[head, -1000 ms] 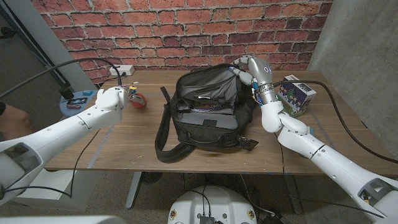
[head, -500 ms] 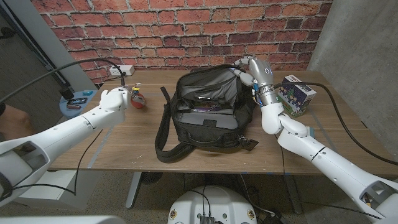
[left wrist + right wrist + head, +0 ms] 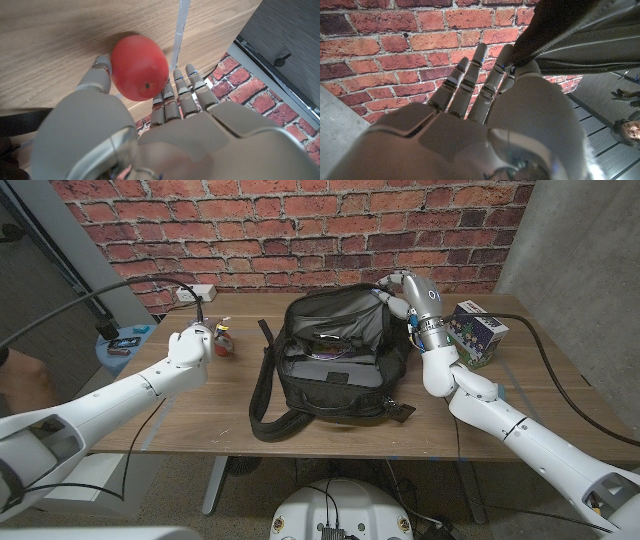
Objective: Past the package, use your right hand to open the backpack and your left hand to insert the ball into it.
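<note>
Backpack (image 3: 335, 350) open; right hand (image 3: 405, 290) pinches its rim. Left hand (image 3: 190, 340), fingers spread, is just touching the red ball (image 3: 139, 67). Grasp and insertion remain.

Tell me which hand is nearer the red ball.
Left. The left hand reaches around the red ball; the right hand is across the table at the backpack rim.

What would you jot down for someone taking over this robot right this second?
Right hand: holds the backpack open by its top edge near the zipper, beside the package.
Left hand: at the red ball on the table's left side, fingers around it; whether it grips yet is unclear.
Done: backpack stands open at table centre.
Left: secure the ball, carry it over and drop it into the opening.
</note>
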### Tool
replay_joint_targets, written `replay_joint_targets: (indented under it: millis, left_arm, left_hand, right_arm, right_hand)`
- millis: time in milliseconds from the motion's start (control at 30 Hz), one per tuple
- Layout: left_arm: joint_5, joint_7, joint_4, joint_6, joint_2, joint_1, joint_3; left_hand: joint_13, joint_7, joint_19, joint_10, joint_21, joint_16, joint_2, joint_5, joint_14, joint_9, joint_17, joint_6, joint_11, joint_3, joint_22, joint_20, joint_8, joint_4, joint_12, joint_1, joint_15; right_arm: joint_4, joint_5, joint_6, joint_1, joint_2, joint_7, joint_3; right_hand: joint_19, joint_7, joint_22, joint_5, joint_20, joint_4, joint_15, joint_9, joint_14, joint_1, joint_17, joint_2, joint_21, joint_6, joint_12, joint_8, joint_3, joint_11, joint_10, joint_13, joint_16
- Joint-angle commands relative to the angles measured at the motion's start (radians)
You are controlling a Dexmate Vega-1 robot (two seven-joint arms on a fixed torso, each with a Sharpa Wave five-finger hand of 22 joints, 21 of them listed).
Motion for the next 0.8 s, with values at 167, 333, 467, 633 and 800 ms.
replay_joint_targets:
  millis: [167,333,467,633,800]
  left_arm:
    - [0.010,0.105,-0.041,0.044,-0.005,0.046,-0.021]
    - [-0.001,0.141,-0.048,0.041,-0.006,0.059,-0.035]
    - [-0.011,0.132,-0.057,0.041,-0.004,0.056,-0.038]
    - [-0.022,0.126,-0.077,0.049,-0.003,0.055,-0.045]
    - [-0.033,0.118,-0.103,0.050,0.003,0.056,-0.048]
  left_hand:
    - [0.041,-0.020,0.034,0.118,0.018,0.017,0.037,0.001,0.073,0.015,0.008,0.091,-0.088,-0.017,0.005,-0.014,0.029,0.009,0.050,0.066,-0.036]
    - [0.069,-0.044,0.056,0.169,0.028,0.030,0.041,0.003,0.118,0.025,0.013,0.153,-0.103,-0.031,0.006,-0.030,0.054,0.009,0.084,0.090,-0.066]
    - [0.077,-0.047,0.059,0.175,0.030,0.032,0.041,0.003,0.125,0.028,0.015,0.162,-0.104,-0.037,0.006,-0.033,0.058,0.010,0.088,0.094,-0.075]
    - [0.082,-0.045,0.059,0.173,0.031,0.032,0.042,0.003,0.124,0.030,0.016,0.160,-0.106,-0.042,0.006,-0.033,0.058,0.012,0.090,0.095,-0.077]
    - [0.089,-0.048,0.056,0.174,0.030,0.031,0.042,0.003,0.125,0.032,0.017,0.165,-0.106,-0.047,0.007,-0.034,0.061,0.015,0.091,0.095,-0.077]
  right_arm:
    - [-0.005,0.012,0.010,-0.021,-0.007,-0.011,0.011]
    - [-0.014,0.012,0.006,-0.030,-0.011,-0.010,0.016]
    - [-0.019,0.011,0.003,-0.032,-0.012,-0.009,0.018]
    - [-0.019,0.010,0.002,-0.026,-0.010,-0.004,0.018]
    - [-0.016,0.006,0.004,-0.013,-0.007,-0.001,0.016]
  right_hand:
    - [-0.006,-0.010,0.001,0.005,-0.092,0.000,-0.125,0.002,0.011,0.006,0.006,0.016,0.003,0.007,-0.001,0.005,-0.005,0.000,0.009,0.004,0.001]
    - [-0.006,-0.010,0.001,0.005,-0.093,0.001,-0.126,0.002,0.010,0.006,0.006,0.017,0.003,0.005,-0.002,0.004,-0.005,0.001,0.007,0.004,0.000]
    - [-0.006,-0.010,0.001,0.004,-0.092,0.001,-0.126,0.002,0.010,0.006,0.007,0.018,0.003,0.005,-0.002,0.004,-0.006,0.000,0.007,0.006,0.000]
    - [-0.006,-0.010,0.001,0.004,-0.092,0.000,-0.126,0.002,0.010,0.007,0.007,0.017,0.003,0.006,-0.003,0.004,-0.007,0.000,0.008,0.004,-0.001]
    - [-0.008,-0.009,0.001,0.004,-0.093,0.000,-0.126,0.002,0.010,0.008,0.008,0.017,0.003,0.005,-0.003,0.004,-0.007,0.001,0.008,0.006,-0.001]
